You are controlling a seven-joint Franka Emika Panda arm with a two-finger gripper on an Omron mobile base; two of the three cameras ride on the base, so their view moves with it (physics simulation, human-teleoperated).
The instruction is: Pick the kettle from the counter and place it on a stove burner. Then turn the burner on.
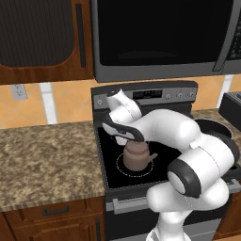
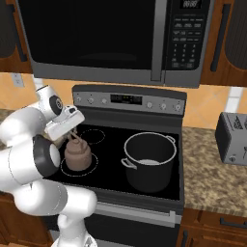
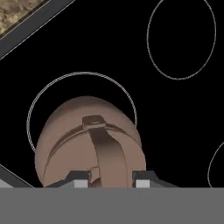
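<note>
The brownish-mauve kettle (image 1: pixel 136 157) (image 2: pixel 77 155) (image 3: pixel 87 140) stands upright on the black cooktop, inside the large white ring of the front-left stove burner (image 1: pixel 120 168) (image 2: pixel 94 166) (image 3: pixel 78 74). My gripper (image 1: pixel 136 141) (image 2: pixel 72 134) (image 3: pixel 111 178) hangs straight above it, at the top of the arched handle. In the hand view the handle runs between the two fingertips (image 3: pixel 81 179), with a thin gap on each side, so the jaws stand slightly open and do not clamp it. The granite counter (image 1: pixel 47 155) lies to the left of the stove.
A big black pot (image 2: pixel 149 159) (image 1: pixel 212 127) occupies the front-right burner. The control panel with knobs (image 2: pixel 128 100) (image 1: pixel 146 95) runs along the stove's back, under a microwave (image 2: pixel 111 38). A toaster (image 2: pixel 234 137) stands on the right counter. A smaller ring (image 3: pixel 181 39) lies behind the kettle.
</note>
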